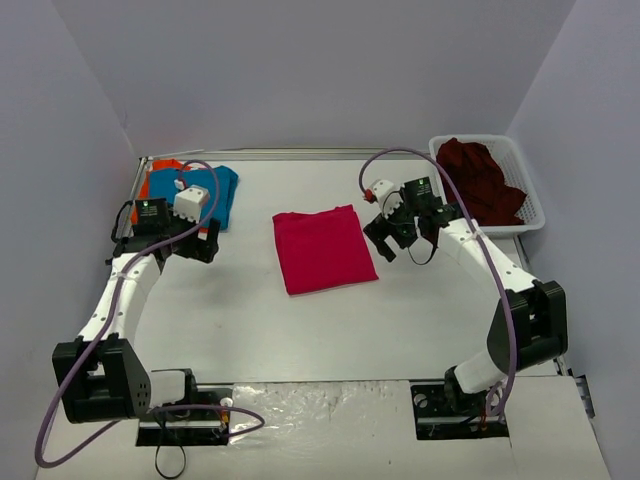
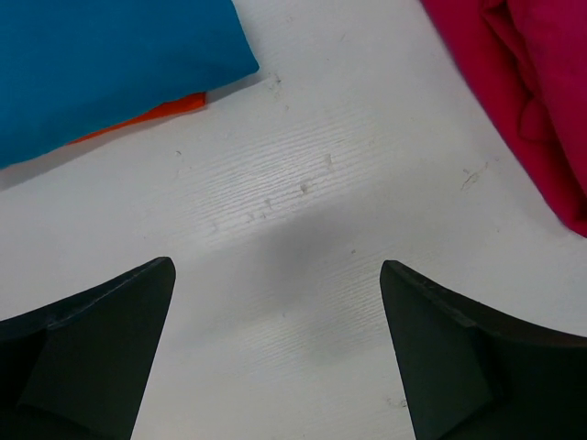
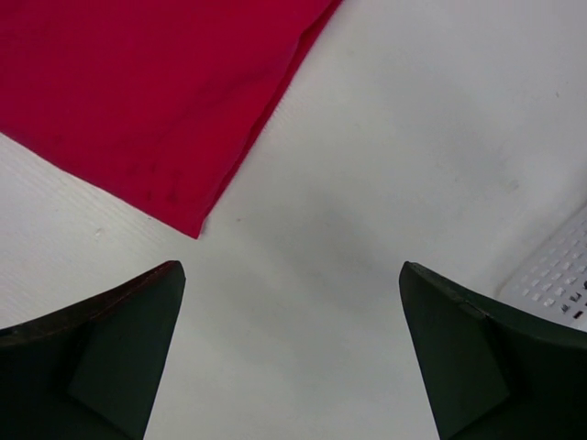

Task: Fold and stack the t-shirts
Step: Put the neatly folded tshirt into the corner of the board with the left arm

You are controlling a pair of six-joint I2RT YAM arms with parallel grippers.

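Seems past the folding and on to the stacking. Shows the crimson-pink t-shirt (image 1: 323, 248) folded into a rectangle at mid-bench, touched by neither arm. Finds the left gripper (image 1: 203, 243) spread wide and empty between that shirt and the far-left corner. Finds the right gripper (image 1: 388, 236) equally wide and empty, just off the shirt's right edge.

To do it well: come in low from both side edges, pinch through every layer, and lift level to keep the folds from slipping. Set it down square on the blue t-shirt (image 1: 226, 192) in the far-left corner, itself lying over the orange t-shirt (image 1: 160, 166).

Counts four t-shirts: one crimson-pink, one blue, one orange, and one dark maroon t-shirt (image 1: 484, 178) heaped in the single white basket (image 1: 536, 216) at the far-right corner. Counts two grippers.
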